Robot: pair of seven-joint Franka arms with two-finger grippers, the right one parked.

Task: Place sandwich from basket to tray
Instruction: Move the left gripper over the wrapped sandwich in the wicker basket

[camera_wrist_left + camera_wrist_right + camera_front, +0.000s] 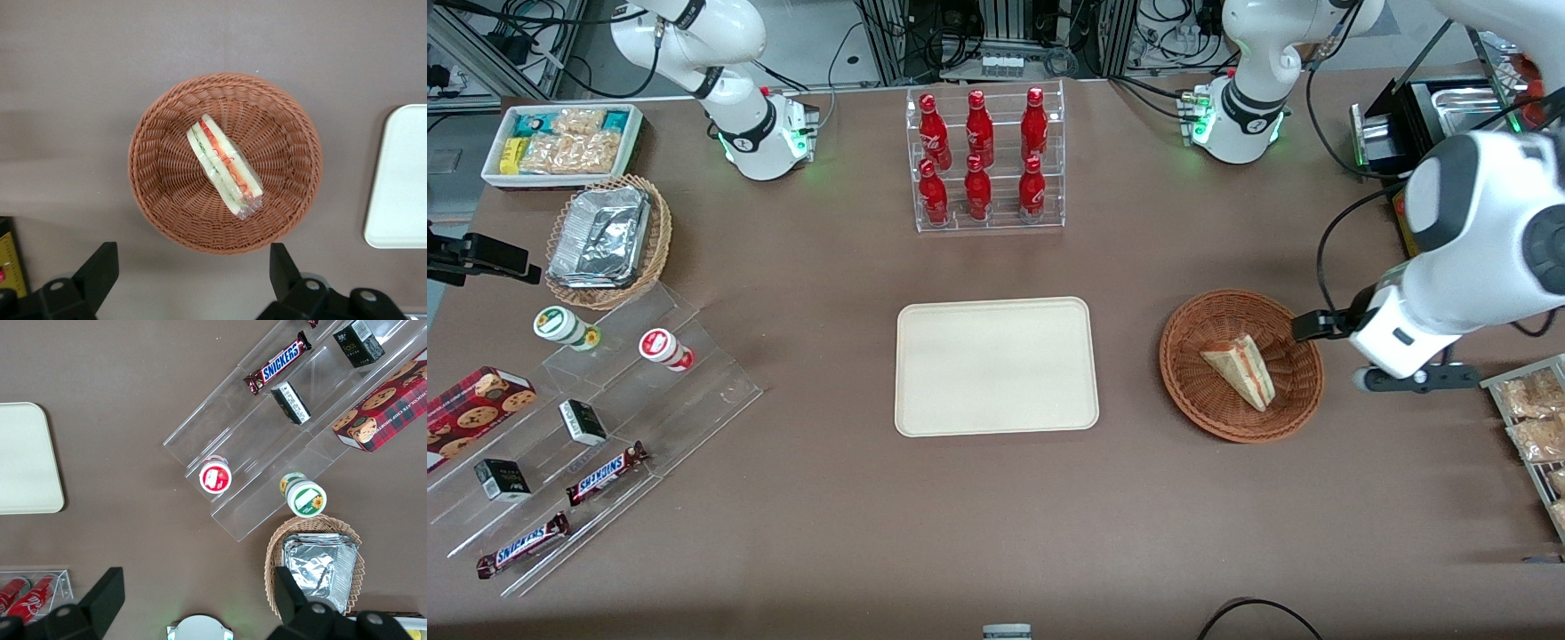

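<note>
The sandwich (223, 167) is a pale bread wedge in clear wrap, with red-orange and green filling showing along its cut edge. It lies on its side near the middle of the round reddish-brown basket (160, 207) on the brown counter (996, 516). The gripper (193, 273) hangs above the basket's edge, jaws wide apart and holding nothing. The cream tray (996, 366) sits beside the basket, bare.
</note>
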